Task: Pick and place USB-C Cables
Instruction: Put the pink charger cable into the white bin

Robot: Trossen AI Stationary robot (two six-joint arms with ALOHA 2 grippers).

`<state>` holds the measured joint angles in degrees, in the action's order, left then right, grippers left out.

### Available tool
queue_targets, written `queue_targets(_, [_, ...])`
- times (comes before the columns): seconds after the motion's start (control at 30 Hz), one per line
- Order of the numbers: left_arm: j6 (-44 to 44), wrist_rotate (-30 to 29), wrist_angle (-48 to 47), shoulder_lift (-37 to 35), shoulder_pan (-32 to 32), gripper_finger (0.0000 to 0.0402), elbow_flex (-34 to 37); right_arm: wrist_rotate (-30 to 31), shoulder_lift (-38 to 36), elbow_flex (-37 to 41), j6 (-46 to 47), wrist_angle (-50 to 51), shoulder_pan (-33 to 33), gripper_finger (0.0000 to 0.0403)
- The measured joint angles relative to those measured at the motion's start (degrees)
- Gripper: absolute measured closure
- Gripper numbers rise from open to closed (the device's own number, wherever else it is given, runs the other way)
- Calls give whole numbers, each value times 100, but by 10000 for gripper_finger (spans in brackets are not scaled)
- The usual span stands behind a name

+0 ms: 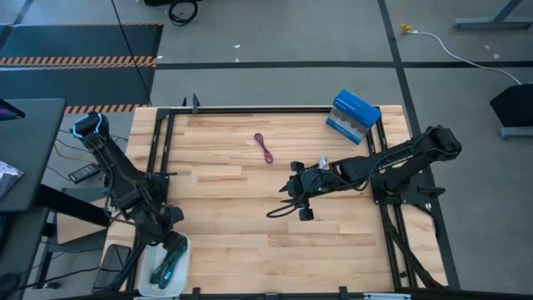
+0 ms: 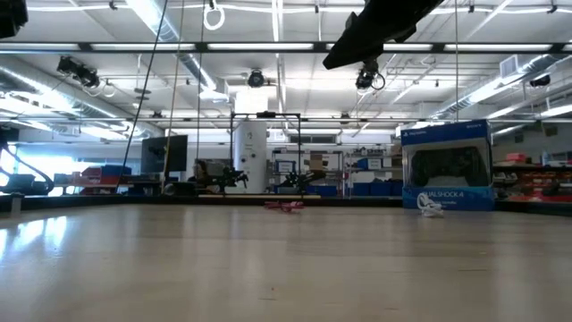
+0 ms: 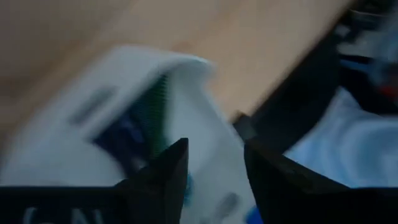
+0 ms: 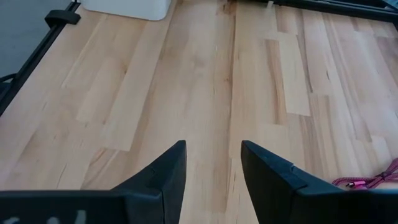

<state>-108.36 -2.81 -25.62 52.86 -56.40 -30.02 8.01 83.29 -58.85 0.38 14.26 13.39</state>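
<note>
Hovering above the white tray (image 1: 178,268) at the table's (image 1: 233,242) near-left corner, the left gripper (image 3: 214,171) is parted and empty over cables (image 1: 169,260). The high view shows the maroon cable (image 1: 265,147) lying far back; the right gripper (image 1: 301,202), open, hangs over bare mid-table.

The middle and near stretch of the counter (image 1: 250,242) lies bare, giving wide passage between the two arms. Obstacles sit at the edges: the blue-and-white box (image 1: 353,116) at the far right corner with a small white bundle (image 2: 431,208) just beside it, a maroon cable (image 1: 265,148) lying flat toward the far side, and the white tray (image 1: 180,265) at the near left corner. The right tool (image 1: 295,200) hangs above mid-counter, its fingers parted over bare wood, while the left tool (image 1: 171,242) crowds the space over the tray.
</note>
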Motion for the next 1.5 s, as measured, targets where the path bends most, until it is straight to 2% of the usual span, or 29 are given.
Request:
queue_targets(0.17, [275,-6,979,0,151,227,0,158,0,0,-42,-83,-2,243])
queue_targets(0.3, [676,-19,1328,0,452,234,0,176,0,0,-45,-259,-57,243])
queue_targets(0.47, [1541,-23,1863,0,930,245,0,177,0,0,-50,-384,-98,243])
queue_targets(0.63, [2449,-44,3136,0,1466,250,0,177,0,0,-50,-396,-101,243])
queue_targets(0.83, [4448,95,4718,0,2410,251,0,103,0,0,-46,-485,-99,243])
queue_targets(0.97, [6184,315,5192,-2,3049,251,0,96,0,0,-14,-527,-101,243])
queue_targets(1.1, [7693,-567,5087,2,3546,251,-2,474,0,0,552,-500,-130,244])
queue_targets(1.2, [8382,-1120,4979,127,3913,251,-4,720,0,0,788,-281,-177,244])
queue_targets(1.4, [9062,-1304,4932,604,4364,251,-3,836,114,116,1000,-70,-284,245])
queue_targets(1.5, [9220,-1356,5340,987,4486,251,-3,803,132,297,1043,-189,-328,245])
